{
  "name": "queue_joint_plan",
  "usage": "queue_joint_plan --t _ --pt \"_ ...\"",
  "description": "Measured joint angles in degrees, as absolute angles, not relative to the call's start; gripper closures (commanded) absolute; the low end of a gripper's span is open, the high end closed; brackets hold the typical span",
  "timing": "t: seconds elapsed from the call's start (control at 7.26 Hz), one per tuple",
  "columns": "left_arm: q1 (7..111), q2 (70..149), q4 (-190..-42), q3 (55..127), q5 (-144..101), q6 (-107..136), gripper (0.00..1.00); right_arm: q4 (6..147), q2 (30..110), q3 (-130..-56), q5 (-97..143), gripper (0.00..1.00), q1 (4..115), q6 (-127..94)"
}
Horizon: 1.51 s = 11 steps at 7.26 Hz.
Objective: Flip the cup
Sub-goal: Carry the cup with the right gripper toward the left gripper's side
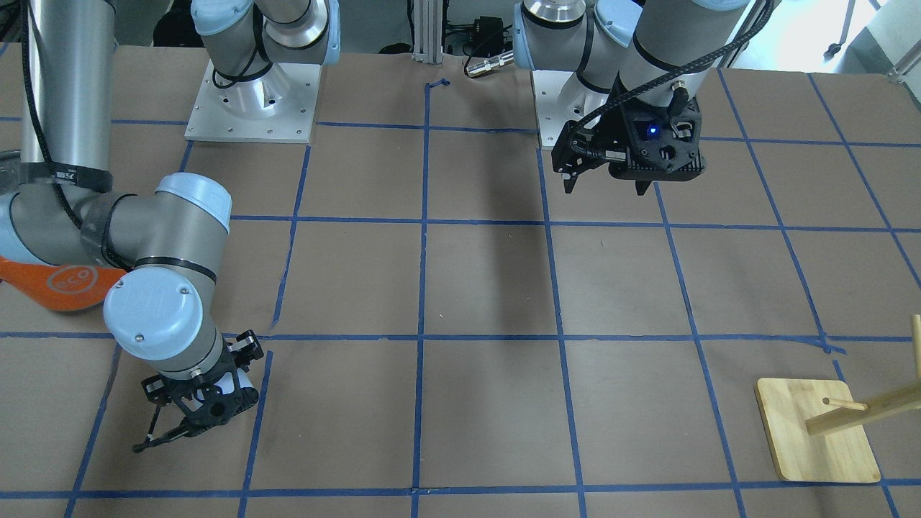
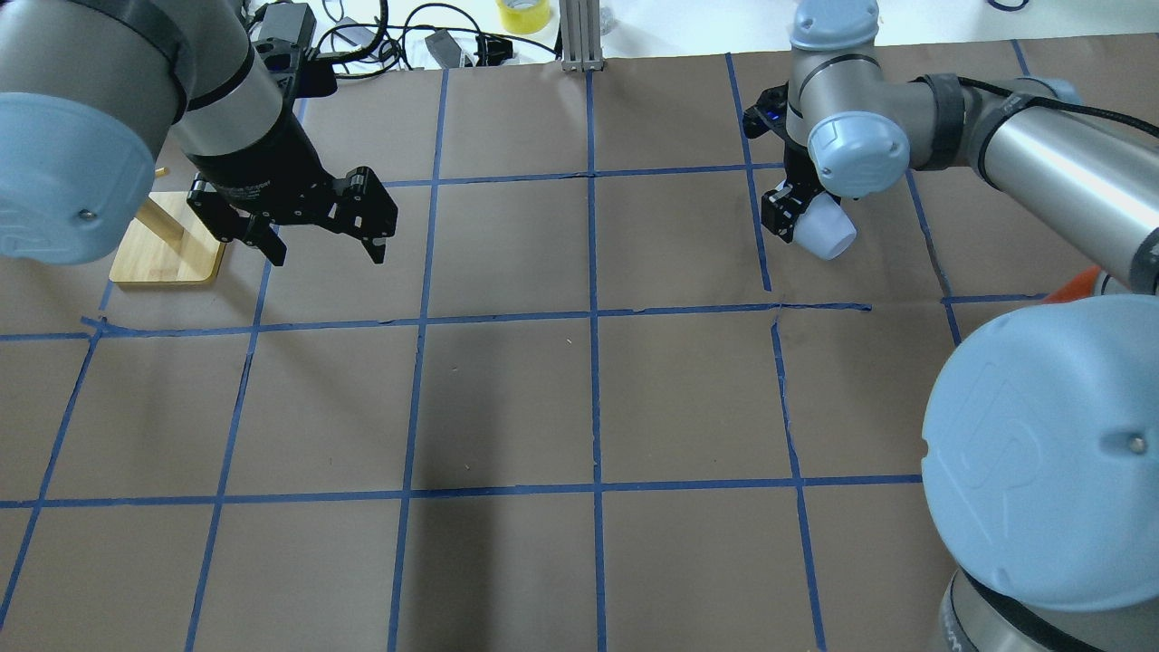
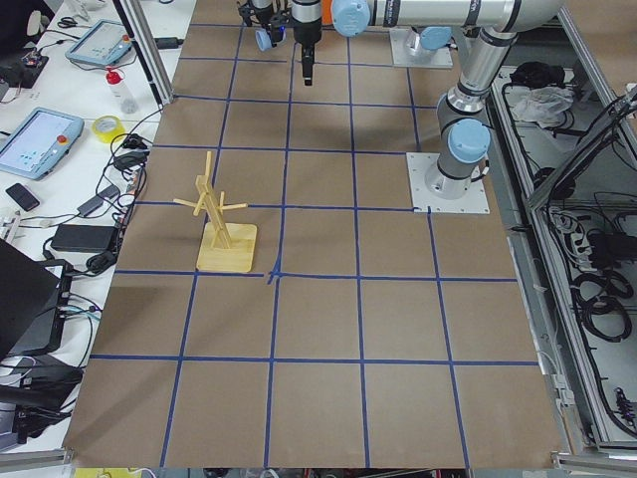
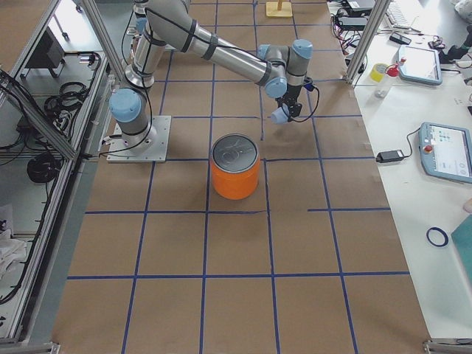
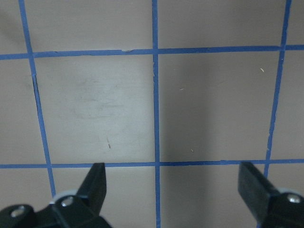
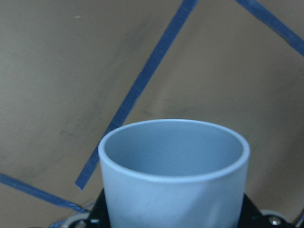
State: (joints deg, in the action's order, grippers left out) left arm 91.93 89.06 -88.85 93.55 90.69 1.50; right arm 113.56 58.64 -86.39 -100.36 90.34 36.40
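Observation:
The cup (image 2: 826, 232) is a small pale blue-white tumbler held in my right gripper (image 2: 797, 215), which is shut on its base end. It is tilted, with its open mouth pointing away from the gripper. In the right wrist view the cup (image 6: 173, 175) fills the lower middle and shows its blue-grey inside. In the front-facing view only a white sliver of the cup (image 1: 239, 386) shows behind the right gripper (image 1: 209, 403), low over the table. My left gripper (image 2: 321, 246) is open and empty above bare paper, far from the cup; its fingers (image 5: 95, 183) stand wide apart.
A large orange can (image 4: 236, 175) with a silver top stands near the right arm; it also shows in the front-facing view (image 1: 57, 285). A wooden peg rack on a square base (image 1: 817, 429) stands on the left arm's side. Brown paper with a blue tape grid covers the table (image 2: 589, 398).

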Motion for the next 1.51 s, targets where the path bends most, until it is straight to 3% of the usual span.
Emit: queue_joint_plan --t 0.28,0.69,1.51 --pt "91.9 89.0 -88.8 93.5 90.7 1.4 0.0 111.7 58.6 -85.0 -99.6 1.0 93.0 50.5" --pt "91.9 89.0 -88.7 93.5 90.7 1.3 0.0 113.0 58.0 -83.9 -97.2 1.0 100.0 64.7" --pt "91.9 89.2 -88.6 93.5 90.6 1.5 0.0 115.0 47.5 -71.4 -93.9 1.0 114.8 58.6"
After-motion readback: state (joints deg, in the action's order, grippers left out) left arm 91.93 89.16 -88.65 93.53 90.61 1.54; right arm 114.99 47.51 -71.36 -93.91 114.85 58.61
